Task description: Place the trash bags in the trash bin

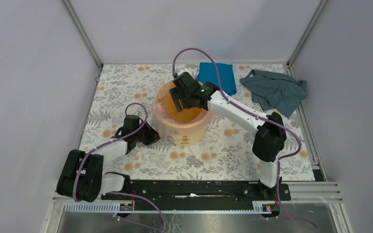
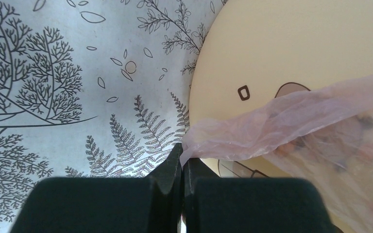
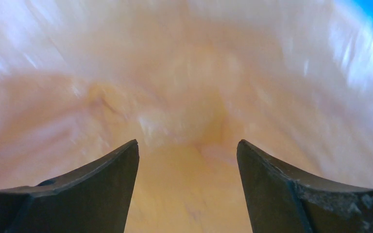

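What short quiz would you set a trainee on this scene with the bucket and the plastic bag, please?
1. True or false: the left pincer is shut on an edge of the pink bag.
2. Choose one: where is the open right pincer? A) parked by its own base; B) at the mouth of the yellow-orange bucket; C) against the back wall.
3. Fill in: seen from the arms, the bright blue cloth lies ___ the yellow-orange bucket.
Key: 1 true; 2 B; 3 behind.
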Available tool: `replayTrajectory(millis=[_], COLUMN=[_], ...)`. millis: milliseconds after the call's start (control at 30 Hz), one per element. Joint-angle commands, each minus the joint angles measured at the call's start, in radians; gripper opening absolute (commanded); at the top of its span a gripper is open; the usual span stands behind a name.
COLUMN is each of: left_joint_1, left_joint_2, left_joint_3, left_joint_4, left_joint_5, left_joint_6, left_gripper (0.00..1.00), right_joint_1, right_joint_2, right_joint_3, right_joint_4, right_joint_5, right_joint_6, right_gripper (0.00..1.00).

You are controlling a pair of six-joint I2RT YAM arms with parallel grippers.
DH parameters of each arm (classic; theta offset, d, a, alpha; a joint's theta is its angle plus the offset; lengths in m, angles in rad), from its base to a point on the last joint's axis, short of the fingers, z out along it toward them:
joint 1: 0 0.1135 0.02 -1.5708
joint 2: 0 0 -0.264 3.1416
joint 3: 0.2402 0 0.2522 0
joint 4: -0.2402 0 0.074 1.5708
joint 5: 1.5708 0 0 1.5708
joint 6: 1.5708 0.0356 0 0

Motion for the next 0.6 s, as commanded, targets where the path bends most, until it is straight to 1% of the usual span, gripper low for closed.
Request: replayTrajectory(millis=[0, 100, 133, 233, 300, 400, 567], left_joint_1=[-0.002, -0.002, -0.002, -0.002, -0.002, -0.002, -0.002], left_joint_2=[-0.022, -0.033, -0.039, -0.059, -0.069, -0.076, -0.053], left_joint_3=[-0.015, -0.009, -0.009, -0.01, -0.006, 0.0, 0.004], left_joint_4=[0.025, 0.011, 0.007, -0.005, -0.018, -0.032, -0.014], left_joint_5=[0.002, 0.001, 0.002, -0.003, -0.008, -0.017, -0.017], left_joint_6=[0.003, 0.007, 0.005, 0.004, 0.009, 0.02, 0.022], left_gripper=[0.0, 0.0, 0.0, 0.0, 0.0, 0.0, 0.0], right_joint_1=[0.003, 0.004, 0.004, 0.004, 0.003, 0.003, 0.008], right_joint_2=[0.13, 0.224, 0.233, 0.237, 0.211, 0.133, -0.05], right_joint_3=[0.164, 0.259, 0.261, 0.267, 0.25, 0.157, -0.09], right_joint_4=[0.169, 0.246, 0.296, 0.385, 0.384, 0.331, 0.293], right_joint_5=[0.07, 0.104, 0.106, 0.11, 0.107, 0.073, -0.026], right_joint_6=[-0.052, -0.064, -0.062, -0.045, -0.038, -0.036, -0.02], right_gripper=[0.82, 0.85, 0.88, 0.91, 0.92, 0.93, 0.98])
